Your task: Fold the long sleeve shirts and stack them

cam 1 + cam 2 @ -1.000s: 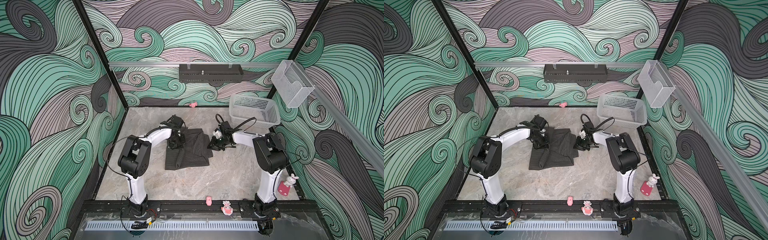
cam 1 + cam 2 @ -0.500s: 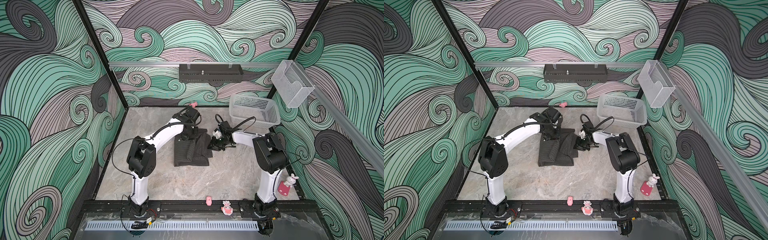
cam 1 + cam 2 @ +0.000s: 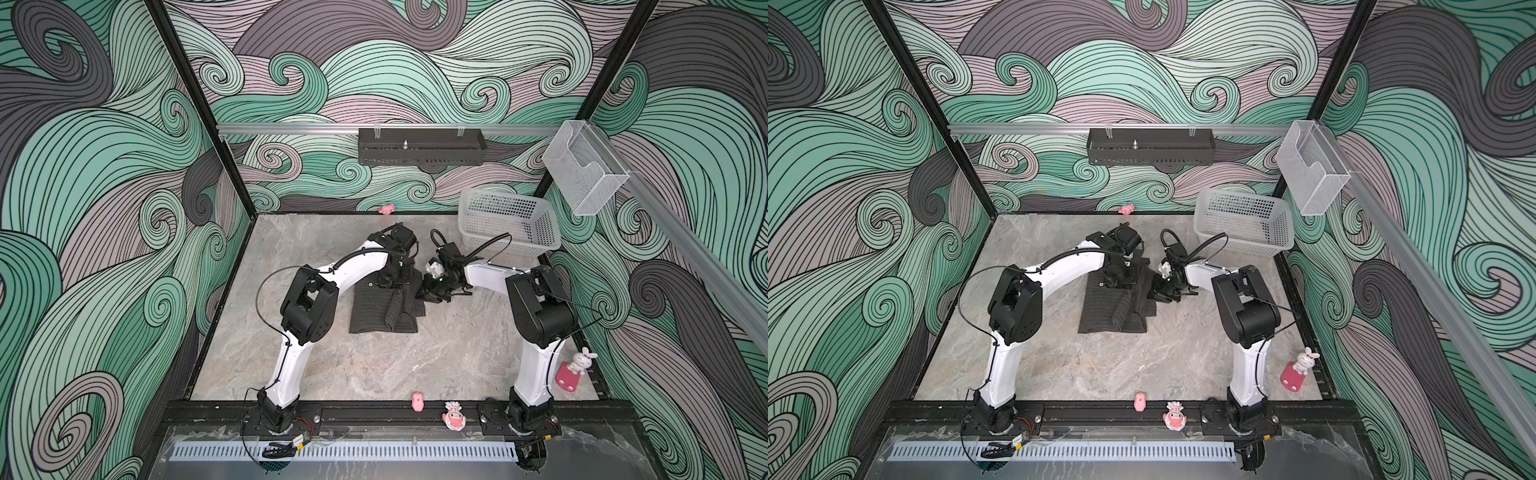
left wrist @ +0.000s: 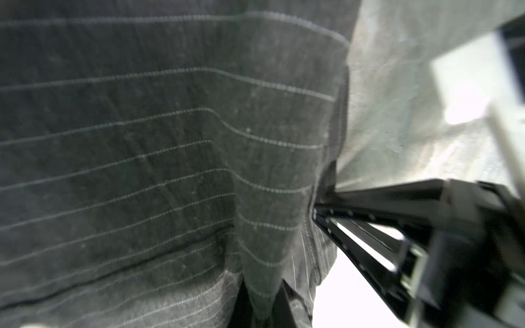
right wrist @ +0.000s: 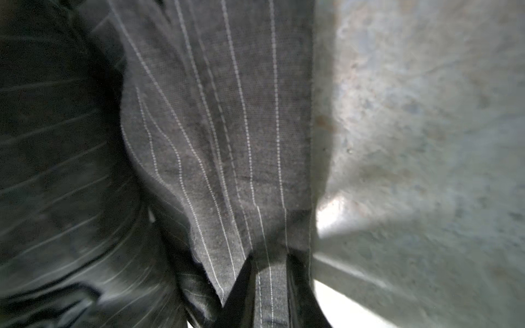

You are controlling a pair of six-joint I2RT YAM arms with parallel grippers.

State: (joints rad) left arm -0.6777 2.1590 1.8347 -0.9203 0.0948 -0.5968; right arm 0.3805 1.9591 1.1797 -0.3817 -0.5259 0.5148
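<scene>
left gripper (image 3: 392,284) is pressed together on a raised fold of the long sleeve shirt (image 3: 374,313); the left wrist view shows pinstriped cloth wedged between its dark fingers (image 4: 238,308). right gripper (image 3: 432,294), just beside it on the side nearer the basket (image 3: 509,232), is nipped on the shirt's hemmed edge, and in the right wrist view a narrow strip of cloth runs between its fingers (image 5: 299,298). the shirt lies partly folded on the table (image 3: 374,370), forward of the basket and apart from it. it has a thick rolled ridge down its middle and a straight edge on the side farthest from the basket. beyond that edge the marble runs bare to the front rail (image 3: 357,409), where a small pink toy (image 3: 417,402) sits. more bare marble lies past the shirt on the side away from the basket, under the left arm. the basket stands at the table's back corner, its white mesh floor in plain view. above the basket a clear bin (image 3: 584,174) hangs on the side rail, and a black tray (image 3: 419,151) hangs on the back rail.
</scene>
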